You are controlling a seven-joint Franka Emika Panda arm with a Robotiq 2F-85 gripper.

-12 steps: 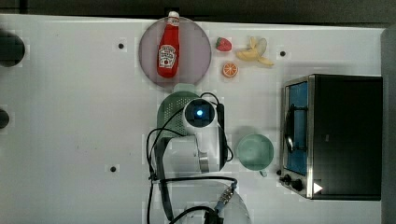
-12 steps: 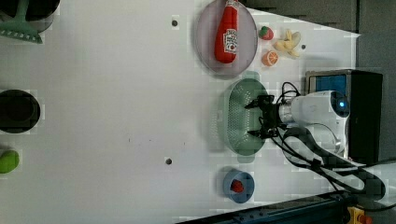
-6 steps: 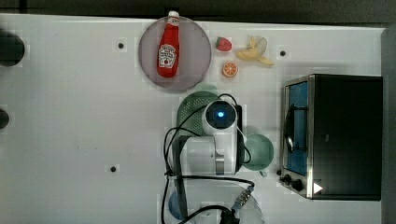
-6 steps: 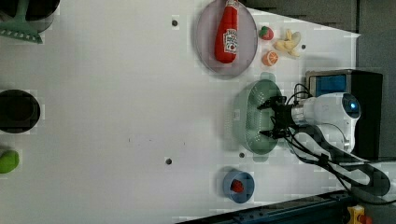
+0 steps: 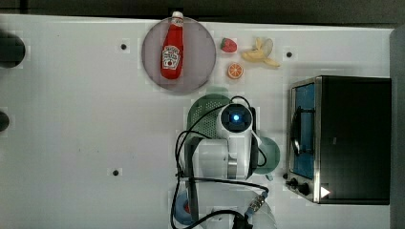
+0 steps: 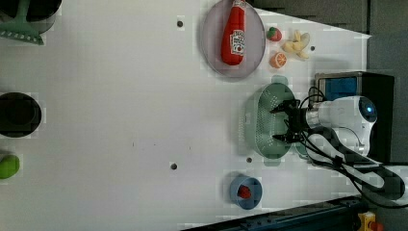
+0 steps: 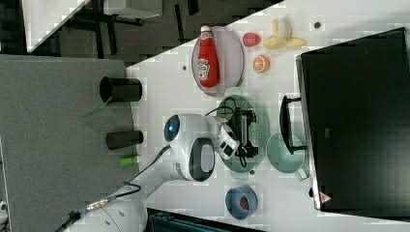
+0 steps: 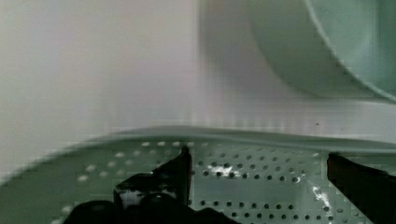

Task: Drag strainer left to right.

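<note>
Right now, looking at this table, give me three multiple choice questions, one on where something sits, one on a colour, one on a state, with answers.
1. Where does the ketchup bottle lie?
A. on the round grey plate
B. inside the strainer
C. on top of the oven

2. What colour is the small bowl holding a red item?
A. yellow
B. blue
C. black

3. How do the end effector's fingers stand?
A. shut on the cup
B. shut on the banana
C. spread open inside the strainer

Answers:
1. A: the ketchup bottle rests on the plate in the top view.
2. B: the bowl near the table edge is blue in the left view.
3. C: the end effector shows two black fingers apart over the strainer and its dotted floor, gripping nothing; the cup sits apart beside it.
</note>
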